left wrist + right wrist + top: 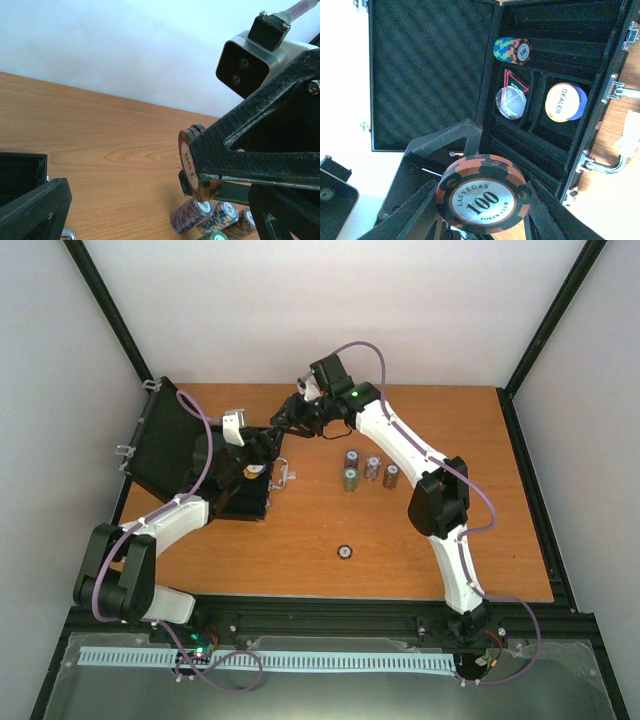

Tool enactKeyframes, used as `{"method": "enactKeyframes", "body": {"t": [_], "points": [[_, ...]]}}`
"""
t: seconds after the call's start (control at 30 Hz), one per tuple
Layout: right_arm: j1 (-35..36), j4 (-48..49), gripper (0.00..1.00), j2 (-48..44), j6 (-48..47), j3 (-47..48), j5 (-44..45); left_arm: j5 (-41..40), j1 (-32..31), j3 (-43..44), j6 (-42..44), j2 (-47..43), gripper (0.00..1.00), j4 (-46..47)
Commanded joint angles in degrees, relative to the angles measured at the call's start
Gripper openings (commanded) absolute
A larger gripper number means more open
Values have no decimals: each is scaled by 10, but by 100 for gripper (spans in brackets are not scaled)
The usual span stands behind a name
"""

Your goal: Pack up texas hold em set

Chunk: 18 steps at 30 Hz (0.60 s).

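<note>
Case [168, 445] sits at the left of the worktop [300, 540], open. The foam-lined lid is tilted up toward the left edge and the tray [238, 502] lies flat to its right. The hinge line runs near-to-far, and the silver handle [605, 169] points right, toward the worktop's middle.

In the tray:
- a blue-green chip stack [512, 50] lying on its side
- a triangular token [512, 82] with a clear disc [511, 104] against it
- a yellow DEALER disc [564, 102] in the next compartment

Left arm [170, 518] is folded back at the elbow, forearm reaching over the tray. Left tool [258, 452] is spread wide and holds nothing.

Right tool [284, 426] is just beside it at the tray's far right corner. It pinches a short orange-black chip stack [482, 197] by the rim, with the "100" face turned toward the wrist camera.

Four chip stacks [372, 468] stand clustered at centre. A small disc [344, 552] lies alone nearer the bases.

Right arm [400, 445] is bent at the elbow and stretches far-left across the worktop.
</note>
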Motion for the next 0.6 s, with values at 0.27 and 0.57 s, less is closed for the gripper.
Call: {"method": "enactKeyframes", "body": {"t": [0.27,0.57], "points": [[-3,39,22,11,45,20,-52,-49,-3,41,-16,43,100,103],[-3,32,22,9,41,19,-65,-63,-4,101,-18,73,74,87]]}}
